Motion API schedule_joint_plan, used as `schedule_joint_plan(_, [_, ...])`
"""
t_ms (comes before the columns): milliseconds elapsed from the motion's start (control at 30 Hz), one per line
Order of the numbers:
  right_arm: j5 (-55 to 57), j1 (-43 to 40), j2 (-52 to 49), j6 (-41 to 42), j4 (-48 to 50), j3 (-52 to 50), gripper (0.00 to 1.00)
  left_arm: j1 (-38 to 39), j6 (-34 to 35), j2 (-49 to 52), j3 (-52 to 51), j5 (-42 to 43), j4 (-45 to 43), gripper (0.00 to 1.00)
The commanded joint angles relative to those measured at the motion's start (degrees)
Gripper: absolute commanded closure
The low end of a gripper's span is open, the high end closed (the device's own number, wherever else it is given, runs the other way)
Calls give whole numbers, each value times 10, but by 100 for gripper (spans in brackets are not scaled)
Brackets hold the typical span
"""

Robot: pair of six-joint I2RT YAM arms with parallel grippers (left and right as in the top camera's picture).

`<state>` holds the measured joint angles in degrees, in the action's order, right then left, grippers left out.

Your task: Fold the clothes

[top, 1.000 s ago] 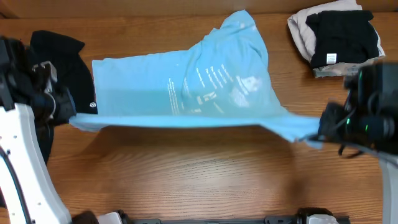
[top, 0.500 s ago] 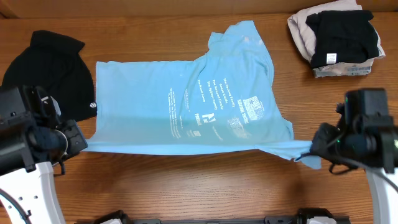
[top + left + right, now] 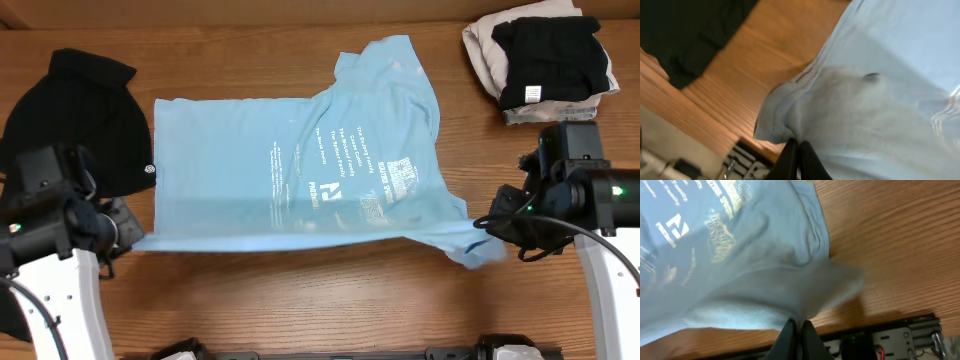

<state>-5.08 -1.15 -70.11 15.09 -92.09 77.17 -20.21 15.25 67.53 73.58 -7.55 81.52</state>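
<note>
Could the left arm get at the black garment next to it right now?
Probably not at once: the left gripper is shut on the blue T-shirt at its corner and would need to let go first. Apart from that, the black garment lies close beside it, mostly uncovered.

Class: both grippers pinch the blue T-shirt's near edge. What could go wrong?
Left gripper and right gripper each hold only a thin pinch of T-shirt; it may slip. The bunched corner by the right gripper could fold in creased. The black garment alongside might get dragged.
</note>
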Motion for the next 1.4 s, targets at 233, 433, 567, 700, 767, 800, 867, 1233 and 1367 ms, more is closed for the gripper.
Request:
schedule_joint_plan(233, [-4, 2, -65, -34, 89, 0, 95, -5, 28, 12, -107, 19, -114, 96])
schedule_joint_plan(433, [0, 27, -151, -33, 185, 0, 95, -4, 37, 47, -123, 22, -187, 96])
schedule_joint_plan(567, [0, 27, -207, -33, 241, 0, 95, -4, 37, 91, -124, 27, -236, 96])
schedule_joint_plan(700, [0, 27, -261, -33, 291, 0, 95, -4, 37, 143, -124, 46, -283, 96])
schedule_joint_plan(767, [0, 27, -284, -34, 311, 0, 95, -4, 36, 171, -124, 56, -301, 96])
schedule_joint_plan(800, [0, 27, -294, -34, 320, 0, 95, -4, 36, 186, -124, 57, -308, 96])
schedule_joint_plan(867, [0, 28, -309, -34, 334, 0, 95, -4, 36, 212, -124, 57, -319, 96])
schedule_joint_plan(1233, [0, 28, -320, -37, 378, 7, 39, -4, 1, 286, -121, 61, -396, 24])
schedule_joint_plan(1367, [-21, 28, -320, -64, 364, 46, 36, -4, -38, 283, -70, 87, -392, 8])
